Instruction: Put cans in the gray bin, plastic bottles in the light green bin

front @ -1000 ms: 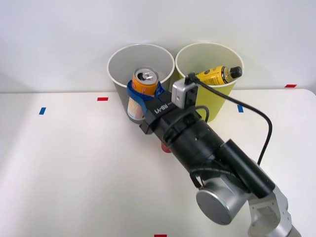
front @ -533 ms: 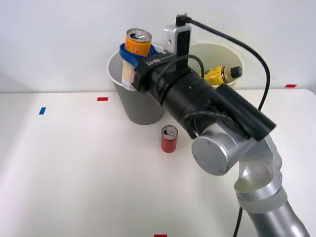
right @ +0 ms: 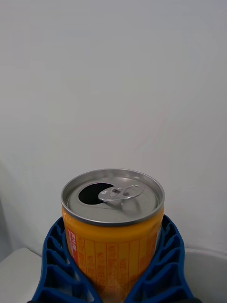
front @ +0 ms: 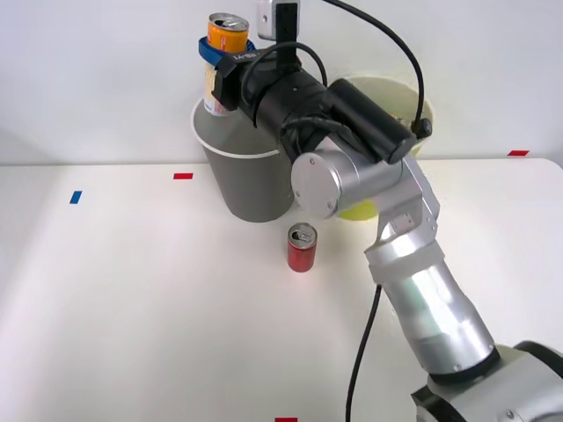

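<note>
My right gripper (front: pixel 223 58) is shut on the orange-yellow can (front: pixel 227 35), holding it upright above the left part of the gray bin (front: pixel 246 180). In the right wrist view the orange-yellow can (right: pixel 112 222) sits between the blue ribbed fingers (right: pixel 56 265), its opened silver top showing. A red can (front: pixel 301 247) stands upright on the white table just in front of the gray bin. The light green bin (front: pixel 406 104) stands to the right of the gray one, mostly hidden behind my arm. A black bottle cap (front: pixel 424 128) peeks out at its rim; the rest of the plastic bottle is hidden.
The white table (front: pixel 132 299) carries small red (front: pixel 183 176) and blue (front: pixel 76 197) tape marks. A white wall rises behind the bins. My arm reaches across the right half of the table, with a black cable hanging from it.
My arm has carried the orange-yellow can toward the wall and slightly up and left, from in front of the gray bin to above it. The red can, mostly hidden a second ago, has come into full sight and stands still.
</note>
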Available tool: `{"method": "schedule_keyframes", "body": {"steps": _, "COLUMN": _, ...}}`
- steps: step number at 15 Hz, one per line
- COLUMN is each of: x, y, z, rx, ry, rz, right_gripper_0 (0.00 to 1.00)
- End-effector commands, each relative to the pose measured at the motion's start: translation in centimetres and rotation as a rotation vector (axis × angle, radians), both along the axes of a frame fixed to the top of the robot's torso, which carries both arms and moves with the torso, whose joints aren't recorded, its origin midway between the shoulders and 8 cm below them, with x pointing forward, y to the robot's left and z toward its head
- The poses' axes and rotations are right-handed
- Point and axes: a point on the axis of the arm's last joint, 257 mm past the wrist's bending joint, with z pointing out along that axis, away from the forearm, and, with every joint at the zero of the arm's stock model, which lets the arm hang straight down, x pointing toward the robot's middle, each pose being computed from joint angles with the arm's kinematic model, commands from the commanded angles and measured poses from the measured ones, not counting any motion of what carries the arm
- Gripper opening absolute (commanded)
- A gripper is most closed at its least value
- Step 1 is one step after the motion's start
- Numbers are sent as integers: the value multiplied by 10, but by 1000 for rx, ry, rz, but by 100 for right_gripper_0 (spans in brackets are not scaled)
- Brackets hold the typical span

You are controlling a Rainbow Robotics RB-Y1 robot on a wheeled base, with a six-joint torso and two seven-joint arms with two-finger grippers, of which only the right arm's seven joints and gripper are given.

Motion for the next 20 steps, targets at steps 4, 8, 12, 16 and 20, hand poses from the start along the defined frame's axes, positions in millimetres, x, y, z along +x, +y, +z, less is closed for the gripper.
{"method": "schedule_keyframes", "body": {"steps": 4, "x": 36, "y": -9, "z": -1, "rx": -47, "ry": 16, "rz": -57, "right_gripper_0": 0}}
{"method": "schedule_keyframes", "body": {"steps": 8, "x": 35, "y": -7, "z": -3, "rx": -53, "ry": 15, "rz": -53, "right_gripper_0": 29}}
{"method": "schedule_keyframes", "body": {"steps": 12, "x": 26, "y": 8, "z": -2, "rx": -70, "ry": -13, "rz": -32, "right_gripper_0": 82}}
{"method": "schedule_keyframes", "body": {"steps": 16, "x": 18, "y": 1, "z": -12, "rx": -68, "ry": -47, "rz": -30, "right_gripper_0": 83}}
{"method": "schedule_keyframes", "body": {"steps": 20, "x": -4, "y": -42, "z": -38, "rx": -130, "ry": -86, "rz": -65, "right_gripper_0": 83}}
